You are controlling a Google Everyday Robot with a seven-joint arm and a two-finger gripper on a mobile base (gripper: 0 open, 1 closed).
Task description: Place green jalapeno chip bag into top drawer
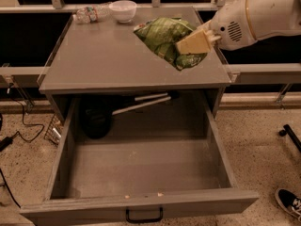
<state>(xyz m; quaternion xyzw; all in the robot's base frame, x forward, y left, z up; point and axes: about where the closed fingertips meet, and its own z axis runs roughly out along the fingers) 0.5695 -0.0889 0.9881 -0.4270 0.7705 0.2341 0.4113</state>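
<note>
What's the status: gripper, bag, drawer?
Arm's gripper shut on green jalapeno chip bag, over countertop. Below, top drawer open. At its back: black object, white rod.

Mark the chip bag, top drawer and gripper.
chip bag (160, 34): camera view, green foil left of the gripper.
top drawer (141, 171): camera view, bare floor of the open drawer.
gripper (184, 47): camera view, tan fingertips at the bag's right side.
</note>
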